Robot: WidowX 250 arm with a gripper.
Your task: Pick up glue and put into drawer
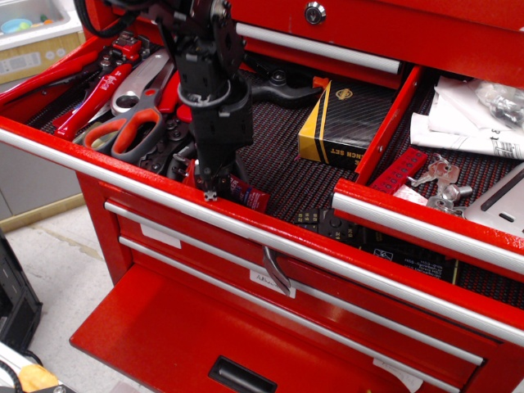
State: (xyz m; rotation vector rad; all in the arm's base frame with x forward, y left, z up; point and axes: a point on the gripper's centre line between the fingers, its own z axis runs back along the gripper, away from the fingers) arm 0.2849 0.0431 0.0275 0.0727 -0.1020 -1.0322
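The glue (248, 195) is a slim red tube with a blue-and-white label. It lies on the black mat at the front edge of the open top drawer (123, 160). My gripper (212, 190) points straight down onto the tube's left part. Its fingers stand on either side of the tube and hide the nozzle end. The jaws look slightly apart and the tube still rests on the mat. The label end sticks out to the right of the fingers.
Red-handled scissors (131, 131) and red pliers (102, 86) lie left of the gripper. A black and yellow box (344, 123) stands to the right, next to a red divider (389, 123). Keys (438, 176) and papers lie beyond it. The drawers below are shut.
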